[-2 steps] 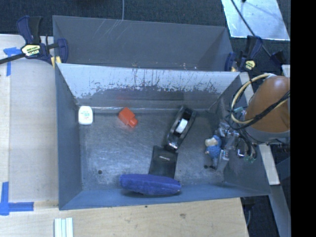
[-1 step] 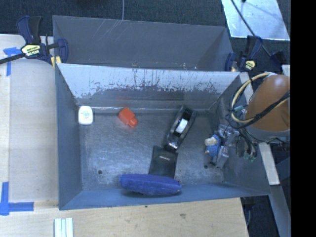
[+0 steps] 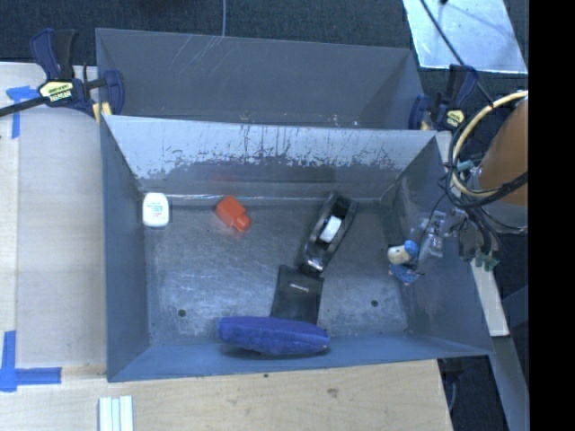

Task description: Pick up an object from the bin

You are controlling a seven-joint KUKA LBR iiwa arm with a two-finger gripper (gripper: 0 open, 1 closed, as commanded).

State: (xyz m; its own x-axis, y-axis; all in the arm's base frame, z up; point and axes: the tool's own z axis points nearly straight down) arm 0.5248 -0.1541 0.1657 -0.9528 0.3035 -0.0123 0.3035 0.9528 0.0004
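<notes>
Grey metal bin [image 3: 198, 277], five loose things spread on the floor, no heap. The arm [image 3: 505, 155] comes in from the right, and the claw [image 3: 410, 260] sits low at the right end of the floor, close against the sloping right wall. Cannot tell whether the claw is wide or narrow, since the tip is too small and cluttered to read.

Right at the tip is a small white-and-blue bit [image 3: 398, 256]. It's unclear whether this is a bin thing in the grip or part of the claw itself.

The nearest clear thing is a black dispenser-shaped object with a white patch [image 3: 325, 232], lying tilted in the middle of the floor, left of the claw and apart from it. A black flat piece [image 3: 296, 296] lies just below it, the two touching or nearly so. A blue elongated lump [image 3: 274, 337] lies along the front edge, its top against the flat piece.

An orange block [image 3: 232, 214] sits near the back wall, left of centre. A small white tub [image 3: 154, 210] sits in the back left corner, well apart from the claw.
</notes>
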